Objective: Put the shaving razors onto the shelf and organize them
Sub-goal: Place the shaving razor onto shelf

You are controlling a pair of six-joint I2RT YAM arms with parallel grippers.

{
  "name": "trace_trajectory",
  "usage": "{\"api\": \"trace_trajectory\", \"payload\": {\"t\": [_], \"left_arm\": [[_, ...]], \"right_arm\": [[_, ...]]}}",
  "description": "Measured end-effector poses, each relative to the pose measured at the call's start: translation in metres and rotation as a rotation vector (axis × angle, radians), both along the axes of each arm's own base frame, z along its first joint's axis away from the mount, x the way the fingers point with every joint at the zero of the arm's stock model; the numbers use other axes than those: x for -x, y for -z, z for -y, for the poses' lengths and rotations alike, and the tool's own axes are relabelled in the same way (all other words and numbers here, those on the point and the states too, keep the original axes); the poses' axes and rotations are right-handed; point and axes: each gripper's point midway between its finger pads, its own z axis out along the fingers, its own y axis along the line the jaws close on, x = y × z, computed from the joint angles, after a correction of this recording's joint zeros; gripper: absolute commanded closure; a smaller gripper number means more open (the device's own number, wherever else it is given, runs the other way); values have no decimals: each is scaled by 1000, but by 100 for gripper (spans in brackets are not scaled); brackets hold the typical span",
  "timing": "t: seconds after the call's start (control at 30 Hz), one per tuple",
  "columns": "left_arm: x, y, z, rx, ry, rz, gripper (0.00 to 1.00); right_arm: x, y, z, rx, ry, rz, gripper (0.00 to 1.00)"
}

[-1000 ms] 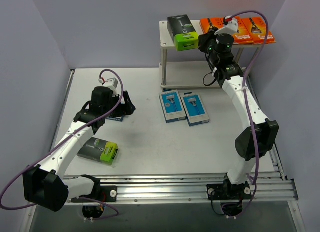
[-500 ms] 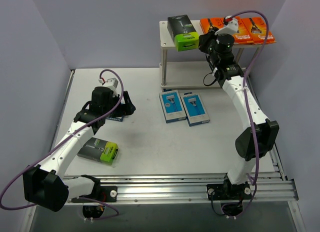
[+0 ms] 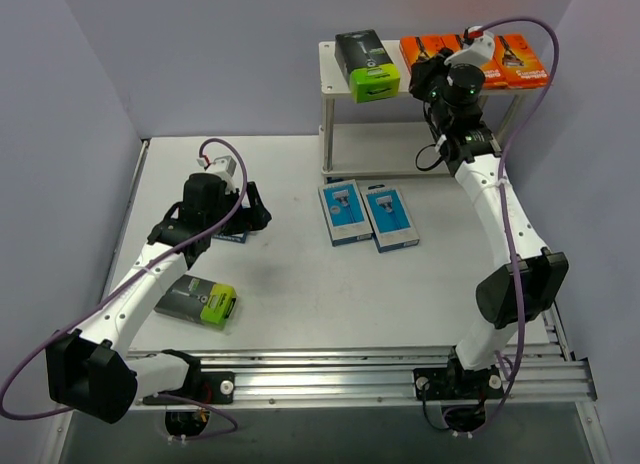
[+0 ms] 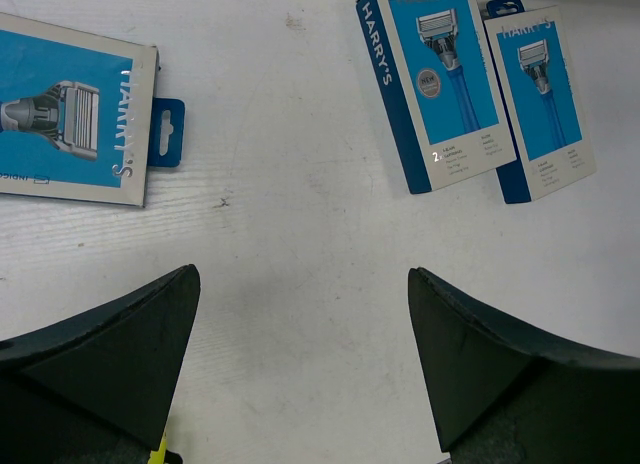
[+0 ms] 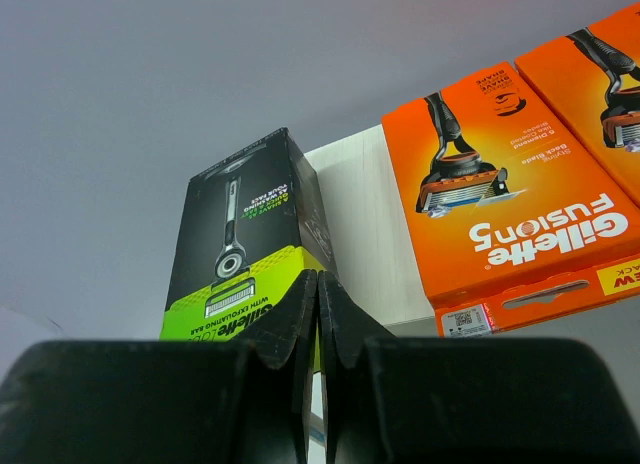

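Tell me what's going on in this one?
Two arms are sorting razor packs onto the shelf. Its top board holds a black-and-green pack and orange packs; the right gripper, shut and empty, sits just in front of them. The left gripper hangs open over the table beside a blue pack. Two more blue packs and a second black-and-green pack lie on the table.

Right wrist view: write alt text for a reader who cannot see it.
The right end effector, closed on nothing, fills the foreground before the shelf's off-white top board. On the board lie a black razor pack with a lime-green end at image left and two orange razor packs at image right, the far one cut off by the frame.
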Motion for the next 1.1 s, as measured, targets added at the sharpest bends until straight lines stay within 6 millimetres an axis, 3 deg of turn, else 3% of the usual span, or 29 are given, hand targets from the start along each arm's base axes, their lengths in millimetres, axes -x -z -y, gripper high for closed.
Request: {"api": "trace_trajectory", "payload": {"t": [0.17, 0.3, 0.43, 0.53, 0.57, 0.67, 0.77, 0.9, 1.0, 1.1], "left_arm": [[0, 0, -1, 0, -3, 0, 6], [-1, -3, -3, -1, -11, 9, 6], [-2, -12, -3, 11, -13, 41, 6], [-7, -26, 0, 35, -14, 61, 6], [-9, -35, 1, 49, -16, 73, 6], [-23, -76, 9, 121, -22, 142, 6], [-38, -126, 19, 211, -27, 239, 6], [-63, -191, 36, 342, -19, 359, 6], [-83, -221, 54, 421, -2, 410, 6], [-105, -234, 78, 490, 19, 435, 6]], "right_arm": [[5, -3, 1, 1, 0, 4, 100], [15, -4, 3, 7, -4, 4, 94], [34, -5, 5, 20, -17, 5, 84], [51, -6, 5, 30, -37, 11, 69], [58, -5, 5, 31, -46, 11, 58], [80, 0, 5, 38, -73, 12, 48], [102, 16, 4, 39, -100, 0, 43], [132, 52, 3, 41, -137, -44, 41], [150, 79, -3, 43, -174, -78, 41], [168, 105, -13, 45, -223, -113, 41]]}}
